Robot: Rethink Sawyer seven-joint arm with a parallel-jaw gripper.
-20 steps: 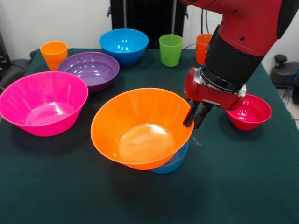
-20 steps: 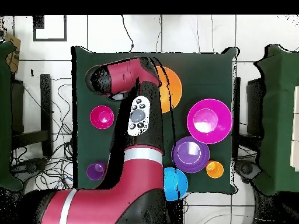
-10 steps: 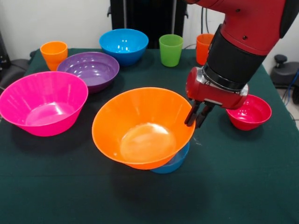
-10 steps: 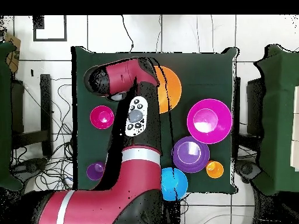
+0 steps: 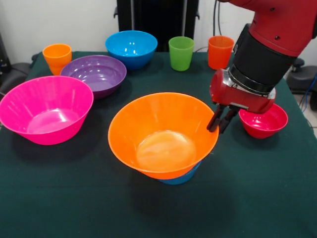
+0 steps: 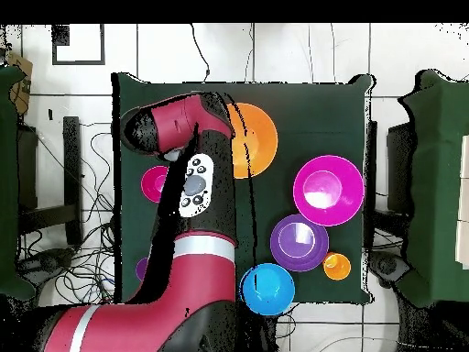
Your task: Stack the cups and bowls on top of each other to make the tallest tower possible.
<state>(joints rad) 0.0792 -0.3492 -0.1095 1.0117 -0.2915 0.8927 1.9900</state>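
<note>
1. The large orange bowl (image 5: 163, 135) hung mid-table above the small light-blue bowl (image 5: 181, 175), at eight o'clock of the small red bowl (image 5: 263, 120).
2. The gripper (image 5: 221, 119) pinched the large orange bowl's rim at three o'clock.
3. It looked light, stiff and slippery; a rim grip suited it.

A table (image 5: 257, 198) draped in dark green cloth fills most of the front view, with a plain pale wall (image 5: 59, 22) across the upper left and a dark upright stand (image 5: 158, 17) at top centre behind it. From overhead the green table (image 6: 321, 110) sits mid-frame on a floor of white tiles (image 6: 302, 50) with dark joints, and loose black cables (image 6: 87, 183) trail over the tiles along its left side. Dark green furniture (image 6: 430, 183) stands at the right edge of that view, another piece (image 6: 9, 183) stands at the left edge, and a small black-bordered white square (image 6: 78, 43) lies on the floor in the upper left.
</note>
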